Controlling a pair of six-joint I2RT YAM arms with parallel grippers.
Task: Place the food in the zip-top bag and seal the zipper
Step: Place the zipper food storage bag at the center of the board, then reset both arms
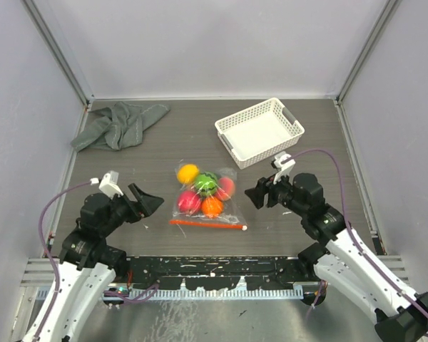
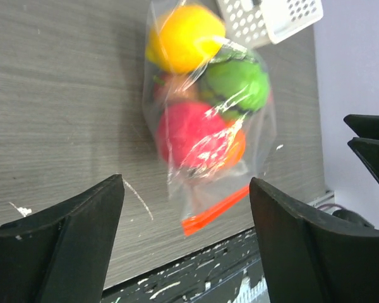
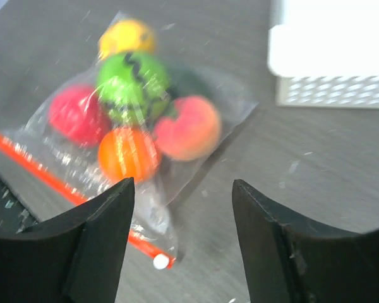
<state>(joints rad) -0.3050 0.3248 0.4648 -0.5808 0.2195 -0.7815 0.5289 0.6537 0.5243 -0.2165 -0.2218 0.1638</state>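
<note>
The zip-top bag (image 1: 205,191) lies between the open, empty left gripper (image 1: 153,204) and right gripper (image 1: 251,196), its zipper (image 1: 207,224) running sideways, white end nearer the right.

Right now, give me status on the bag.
Left fingers, right fingers open, empty. Fruits inside bag, zipper looks shut. Basket and cloth well away.

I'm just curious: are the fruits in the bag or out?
In. The fruits all lie behind the clear plastic of the bag; none lies loose beside it.
</note>
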